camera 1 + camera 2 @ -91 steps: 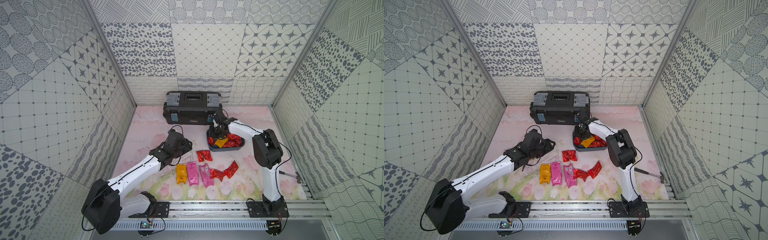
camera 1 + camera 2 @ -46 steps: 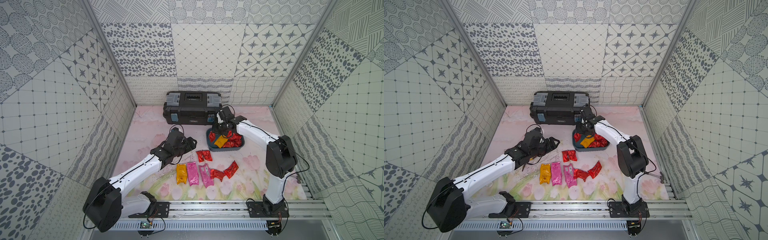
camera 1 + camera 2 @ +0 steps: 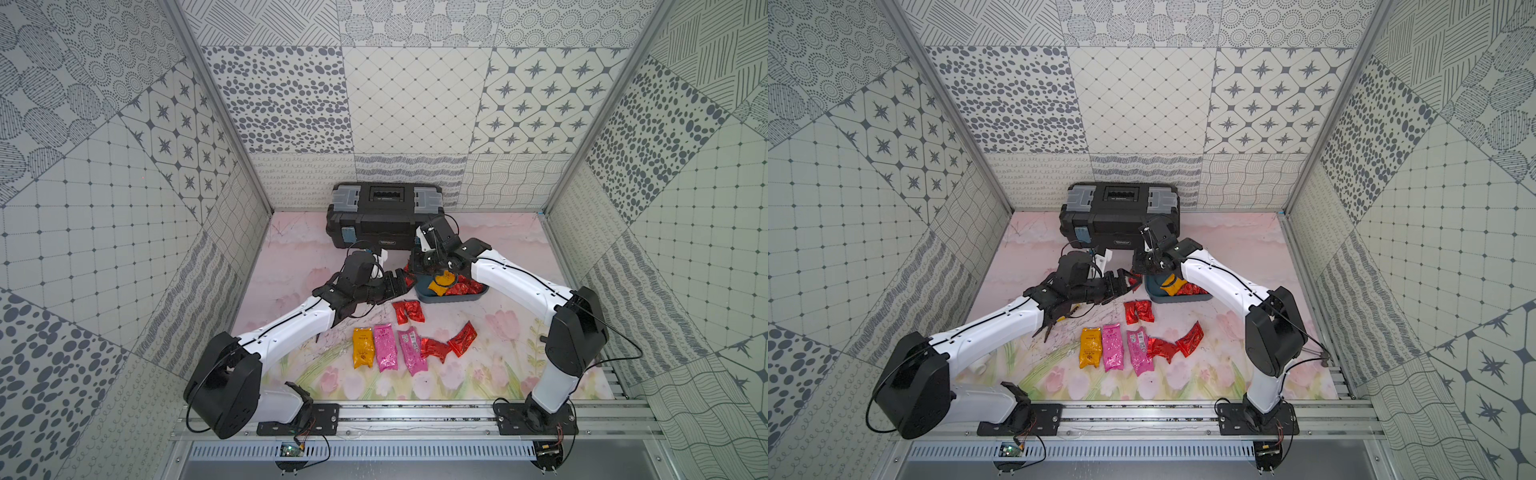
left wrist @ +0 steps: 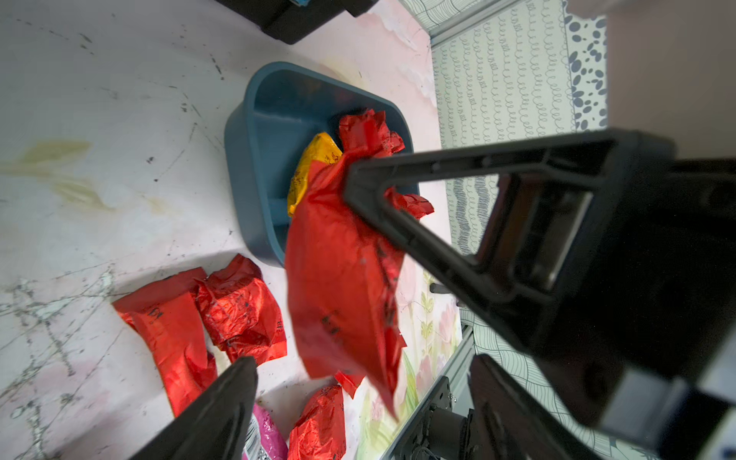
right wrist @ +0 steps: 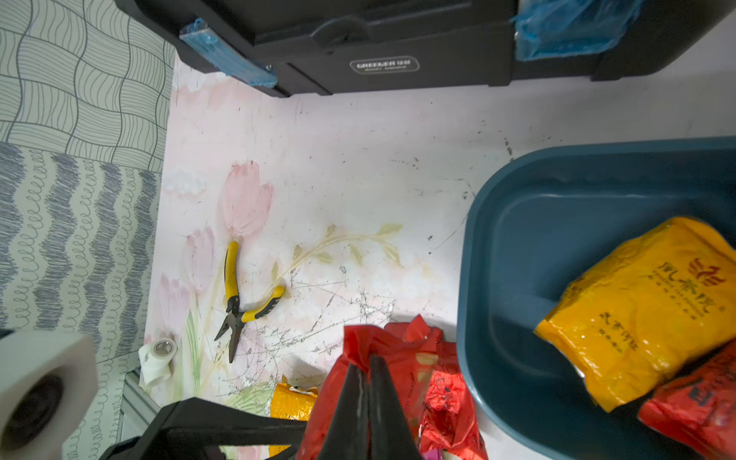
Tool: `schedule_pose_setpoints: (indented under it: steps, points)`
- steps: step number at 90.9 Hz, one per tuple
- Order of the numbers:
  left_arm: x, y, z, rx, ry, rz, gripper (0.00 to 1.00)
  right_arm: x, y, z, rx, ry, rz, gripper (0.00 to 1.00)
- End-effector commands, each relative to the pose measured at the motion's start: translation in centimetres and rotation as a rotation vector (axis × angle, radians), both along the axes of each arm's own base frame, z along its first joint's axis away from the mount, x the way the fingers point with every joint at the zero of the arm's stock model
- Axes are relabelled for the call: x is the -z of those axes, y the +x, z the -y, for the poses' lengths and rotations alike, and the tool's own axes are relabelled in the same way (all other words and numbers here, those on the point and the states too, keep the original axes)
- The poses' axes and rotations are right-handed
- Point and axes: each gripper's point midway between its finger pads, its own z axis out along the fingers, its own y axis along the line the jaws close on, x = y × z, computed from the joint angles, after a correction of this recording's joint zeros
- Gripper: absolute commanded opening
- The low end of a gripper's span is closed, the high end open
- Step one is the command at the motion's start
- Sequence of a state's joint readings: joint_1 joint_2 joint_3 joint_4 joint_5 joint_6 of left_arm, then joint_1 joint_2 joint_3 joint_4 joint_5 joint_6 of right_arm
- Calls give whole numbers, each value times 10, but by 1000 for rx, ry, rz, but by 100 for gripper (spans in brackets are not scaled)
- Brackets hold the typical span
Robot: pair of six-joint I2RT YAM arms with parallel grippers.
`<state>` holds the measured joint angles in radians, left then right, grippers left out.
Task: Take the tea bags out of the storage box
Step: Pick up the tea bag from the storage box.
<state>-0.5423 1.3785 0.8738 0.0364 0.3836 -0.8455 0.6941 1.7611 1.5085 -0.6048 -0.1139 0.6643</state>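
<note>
ITEM: red tea bag (image 4: 342,278), one of the tea bags

WHERE: out of the storage box (image 4: 239,131), hanging just off its 9 o'clock end in both top views

HELD BY: right gripper (image 5: 364,360), jaws pinched together on the bag's upper edge; the bag's long axis hangs downward from there

LEFT GRIPPER (image 3: 1120,284): jaws spread wide, nothing in them; it reaches in from 9 o'clock, with the hanging bag at its 3 o'clock, and the left wrist view frames the bag between its fingers

JUDGEMENT: a hand-over looks likely, since the left arm is nearer the laid-out row (image 3: 386,347) at the box's 7 o'clock

LEFT IN BOX: orange-yellow bag (image 5: 637,310), red bags (image 3: 463,286)
</note>
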Motion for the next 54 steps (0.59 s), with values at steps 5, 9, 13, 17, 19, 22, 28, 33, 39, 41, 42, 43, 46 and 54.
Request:
schedule_pose_setpoints:
  steps: [5, 9, 13, 17, 19, 22, 28, 33, 39, 41, 42, 43, 46, 54]
  points:
    - [-15, 0, 17, 89, -58, 63, 71, -18, -11, -6, 8, 33, 11, 0]
    - [-14, 1, 16, 85, -62, 65, 62, -17, -13, -7, 6, 33, 7, 0]
    - [-13, 1, 16, 78, -62, 65, 53, -17, -14, -8, 8, 32, 4, 0]
    - [-12, 1, 14, 70, -57, 65, 43, -16, -15, -9, 7, 31, 2, 0]
    - [-12, 2, 13, 65, -54, 66, 39, -16, -16, -10, 6, 30, 1, 0]
    - [-12, 2, 13, 62, -49, 69, 31, -16, -17, -10, 5, 29, 0, 0]
    - [-12, 2, 10, 54, -39, 75, 22, -14, -18, -11, 2, 25, -3, 0]
    - [-11, 2, 9, 50, -30, 79, 16, -13, -19, -12, 0, 24, -6, 0]
    - [-12, 1, 7, 44, -23, 84, 12, -13, -20, -13, 0, 25, -7, 0]
    - [-12, 1, 6, 43, -21, 87, 10, -13, -20, -12, 0, 24, -8, 0]
    - [-12, 1, 6, 42, -19, 86, 9, -13, -19, -12, 1, 24, -7, 0]
    - [-12, 1, 6, 42, -19, 86, 9, -13, -19, -12, 1, 25, -7, 0]
    - [-11, 0, 5, 41, -16, 87, 6, -14, -19, -13, -1, 25, -5, 0]
    - [-11, -1, 3, 39, -10, 91, 0, -18, -18, -14, -10, 29, 6, 9]
